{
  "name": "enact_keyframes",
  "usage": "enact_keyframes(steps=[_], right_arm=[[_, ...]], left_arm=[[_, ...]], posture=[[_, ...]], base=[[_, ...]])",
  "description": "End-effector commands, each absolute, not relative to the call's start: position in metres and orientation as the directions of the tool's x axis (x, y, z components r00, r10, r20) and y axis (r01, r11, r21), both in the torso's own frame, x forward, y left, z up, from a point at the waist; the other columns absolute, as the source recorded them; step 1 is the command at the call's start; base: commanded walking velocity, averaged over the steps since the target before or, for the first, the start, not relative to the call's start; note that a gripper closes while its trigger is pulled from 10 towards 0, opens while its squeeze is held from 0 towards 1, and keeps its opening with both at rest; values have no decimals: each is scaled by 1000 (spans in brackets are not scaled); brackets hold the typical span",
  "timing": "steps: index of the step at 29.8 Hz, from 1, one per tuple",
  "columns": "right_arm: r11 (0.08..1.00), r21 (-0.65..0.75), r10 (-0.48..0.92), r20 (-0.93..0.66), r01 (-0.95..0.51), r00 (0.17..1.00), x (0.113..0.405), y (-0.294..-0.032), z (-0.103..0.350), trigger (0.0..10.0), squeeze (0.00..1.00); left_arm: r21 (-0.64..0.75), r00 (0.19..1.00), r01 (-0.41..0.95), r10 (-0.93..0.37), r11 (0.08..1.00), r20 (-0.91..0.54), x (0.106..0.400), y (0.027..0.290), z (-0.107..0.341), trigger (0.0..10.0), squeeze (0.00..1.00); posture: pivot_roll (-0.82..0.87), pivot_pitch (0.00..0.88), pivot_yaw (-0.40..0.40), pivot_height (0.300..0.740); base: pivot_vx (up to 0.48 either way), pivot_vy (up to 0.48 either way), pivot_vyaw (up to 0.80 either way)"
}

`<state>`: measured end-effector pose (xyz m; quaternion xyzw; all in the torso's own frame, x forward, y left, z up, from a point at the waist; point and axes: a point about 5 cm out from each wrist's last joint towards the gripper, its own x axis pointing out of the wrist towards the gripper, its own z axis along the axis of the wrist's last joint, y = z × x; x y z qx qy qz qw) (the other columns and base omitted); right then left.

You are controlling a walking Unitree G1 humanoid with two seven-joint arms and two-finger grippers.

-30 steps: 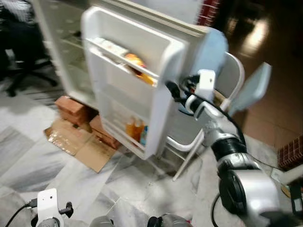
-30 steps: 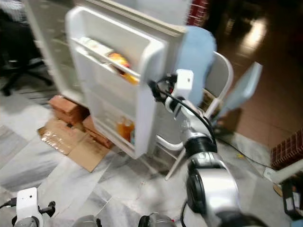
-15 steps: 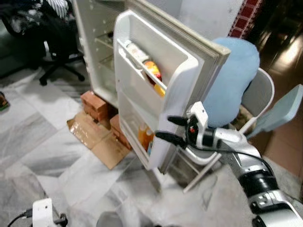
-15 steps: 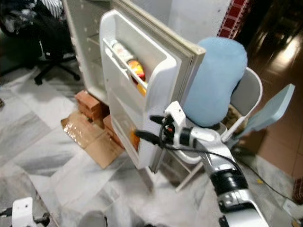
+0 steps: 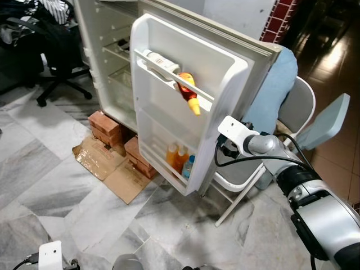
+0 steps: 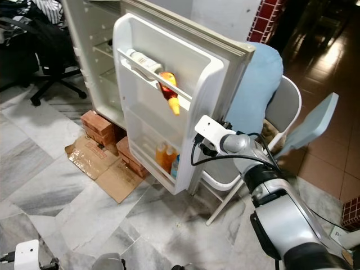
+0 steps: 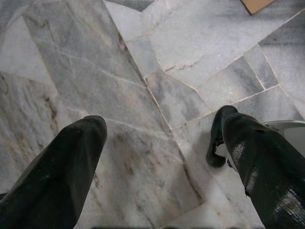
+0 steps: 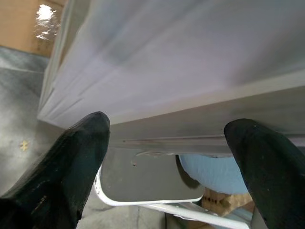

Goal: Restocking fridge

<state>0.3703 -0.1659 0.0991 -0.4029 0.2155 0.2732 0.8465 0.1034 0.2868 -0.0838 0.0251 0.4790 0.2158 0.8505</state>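
**Fridge door standing open on a grey marble floor**

Grey marble floor (image 5: 50,185) is spreading across the room. Far on the left, a black office chair (image 5: 53,67) is standing near the fridge (image 5: 107,50). Red bricks (image 5: 104,125) are sitting under the fridge, and flat cardboard (image 5: 109,169) is lying beside them. Near the bottom left, the left gripper (image 7: 157,157) is hanging over the floor with its fingers (image 7: 57,167) spread wide and holding nothing.

In the middle, the fridge door (image 5: 185,107) is swinging open. Its top shelf is carrying a white bottle (image 5: 160,59) and an orange bottle (image 5: 190,95). Its bottom shelf is holding orange drink bottles (image 5: 175,157).

To the right, the right gripper (image 8: 171,148) is reaching behind the door's outer edge, fingers (image 8: 66,162) wide apart along the edge. A white folding chair (image 5: 295,109) with a blue cushion (image 5: 270,95) is standing just behind it.
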Motion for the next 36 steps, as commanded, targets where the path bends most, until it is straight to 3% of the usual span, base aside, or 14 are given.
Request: enact_keyframes(steps=[1,6,10,13,15,21,26,28,29,30,31,34,36], right_arm=[[496,-571,326,-575,-654,750,374,-159,106,10000,0],[492,-535,271,-656,-687,705,363,-182,88,10000,0],[492,-562,197,-672,-665,714,361,-200,85,10000,0],[533,-584,160,-641,-612,750,363,-208,89,10000,0],[636,-589,145,-544,-499,827,371,-210,103,10000,0],[740,-454,252,-497,-497,830,370,-200,102,10000,0],[768,-503,159,-450,-396,879,371,-205,101,10000,0],[827,-447,155,-401,-340,903,376,-201,109,10000,0],[843,-410,182,-393,-348,902,376,-196,110,10000,0],[860,-274,312,-385,-431,868,375,-182,109,10000,0],[855,-228,362,-378,-465,852,374,-177,108,10000,0],[729,-32,643,-309,-684,700,362,-160,108,10000,0],[690,0,693,-288,-724,661,358,-160,109,10000,0]], left_arm=[[248,436,-351,392,903,-810,98,289,-85,10000,0],[246,419,-358,390,901,-820,95,286,-88,10000,0],[246,413,-356,388,902,-824,93,286,-89,10000,0],[248,410,-355,388,902,-826,92,286,-89,10000,0],[252,404,-353,390,901,-827,89,288,-90,10000,0],[256,399,-350,390,901,-830,87,290,-89,10000,0],[257,399,-341,387,904,-831,88,290,-89,10000,0],[257,402,-341,388,904,-829,89,290,-89,10000,0],[257,403,-342,388,904,-829,89,290,-89,10000,0],[258,403,-344,390,903,-828,89,291,-89,10000,0],[258,403,-344,390,903,-828,89,291,-89,10000,0],[261,400,-349,395,900,-827,89,292,-88,10000,0],[262,399,-350,396,899,-827,89,293,-88,10000,0]], posture=[[192,0,-109,740],[195,0,-112,740],[195,0,-110,740],[193,0,-108,740],[194,0,-109,740],[186,0,-104,740],[187,0,-103,740],[189,0,-104,740],[189,0,-104,740],[191,0,-108,740],[191,0,-108,740],[187,0,-112,740],[183,0,-112,740]], base=[[0,0,0],[0,0,0],[0,0,0],[0,0,0],[0,0,0],[0,0,0],[0,0,0],[0,0,0],[0,0,0],[0,0,0],[0,0,0],[0,0,0],[0,0,0]])
